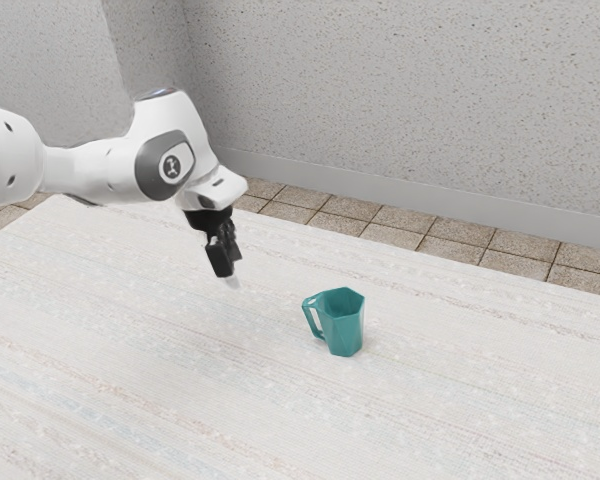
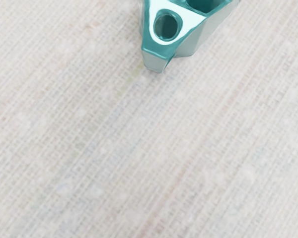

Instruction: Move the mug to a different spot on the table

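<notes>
Upright teal mug (image 1: 338,322) on the table (image 1: 130,380) (handle (image 1: 311,317) toward the arm (image 1: 100,165))

Arm (image 1: 90,165) reaches in from the exterior view's left, wrist bent downward. Hand (image 1: 229,280) points down, tips tilted slightly toward the exterior view's right, hanging in the air.

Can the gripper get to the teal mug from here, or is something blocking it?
Probably yes. The gripper hangs above the table, to the exterior view's left of the upright mug and apart from it; nothing stands between them.

The teal faceted mug (image 1: 337,320) stands upright on the table (image 1: 130,380).
</notes>
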